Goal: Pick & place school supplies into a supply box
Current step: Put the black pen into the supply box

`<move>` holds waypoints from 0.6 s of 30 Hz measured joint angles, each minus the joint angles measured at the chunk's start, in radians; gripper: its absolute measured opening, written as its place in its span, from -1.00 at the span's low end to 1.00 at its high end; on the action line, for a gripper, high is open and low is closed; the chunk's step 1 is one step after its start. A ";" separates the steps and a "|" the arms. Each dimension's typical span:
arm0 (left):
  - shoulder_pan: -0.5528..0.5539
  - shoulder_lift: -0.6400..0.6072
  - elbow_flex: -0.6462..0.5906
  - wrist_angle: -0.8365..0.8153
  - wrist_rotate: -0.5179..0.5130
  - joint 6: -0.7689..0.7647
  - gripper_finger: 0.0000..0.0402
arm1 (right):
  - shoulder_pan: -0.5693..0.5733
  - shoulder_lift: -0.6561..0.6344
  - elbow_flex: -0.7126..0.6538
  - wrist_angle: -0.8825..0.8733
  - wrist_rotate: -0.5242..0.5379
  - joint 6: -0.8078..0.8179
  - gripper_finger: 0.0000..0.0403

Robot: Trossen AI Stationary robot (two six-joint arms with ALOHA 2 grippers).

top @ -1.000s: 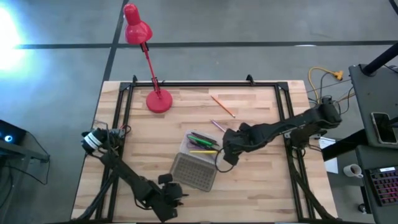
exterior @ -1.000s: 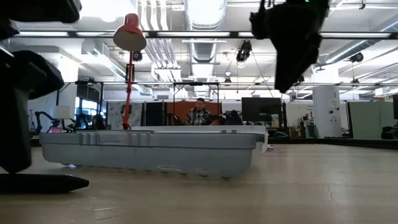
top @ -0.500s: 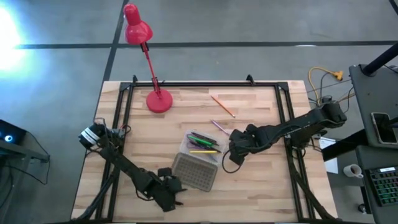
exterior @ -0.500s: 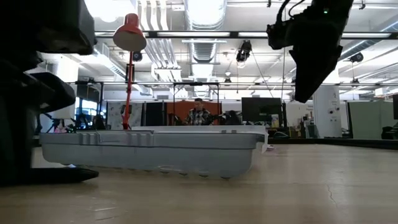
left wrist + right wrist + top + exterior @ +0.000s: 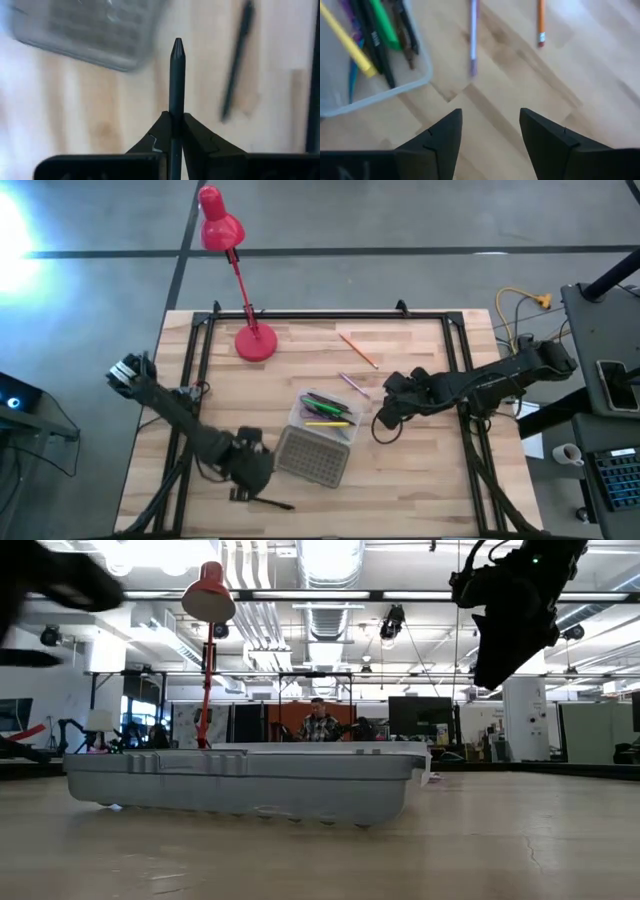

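1. The left gripper (image 5: 175,131) has its fingers (image 5: 197,141) closed on a dark pen (image 5: 176,90), which stands out straight between them; in the high view this gripper (image 5: 250,465) is over the worktop's near-left part, just beside the supply box lid (image 5: 312,457).
2. The right gripper (image 5: 490,132) has its fingers (image 5: 547,137) spread apart and holds nothing; in the high view it (image 5: 385,415) hangs over the worktop (image 5: 420,480) right of the supply box (image 5: 325,412), and in the low view it (image 5: 505,625) is well above the surface.
3. The supply box sits near the middle of the worktop, its tray open, with the grey gridded lid lying toward the near edge.
4. Inside the tray lie a yellow pencil (image 5: 347,42), a green marker (image 5: 385,25) and several dark pens (image 5: 375,45).
5. A purple pencil (image 5: 473,35) lies on the worktop just beside the tray, toward the far edge.
6. An orange pencil (image 5: 357,350) lies farther off, near the far edge.
7. Another dark pen (image 5: 270,502) lies near the near edge, close to the left gripper.
8. A red desk lamp (image 5: 255,340) stands at the far-left corner.
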 joint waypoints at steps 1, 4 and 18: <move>0.033 -0.021 -0.002 0.005 -0.024 0.040 -0.96 | -0.002 -0.004 -0.004 0.000 0.010 0.000 -0.07; 0.174 -0.080 -0.006 0.018 -0.064 0.221 -0.96 | -0.003 -0.002 -0.008 0.002 0.010 -0.004 -0.07; 0.620 0.102 0.039 0.458 0.082 0.790 -0.77 | 0.000 0.017 -0.010 -0.009 -0.056 0.082 -0.07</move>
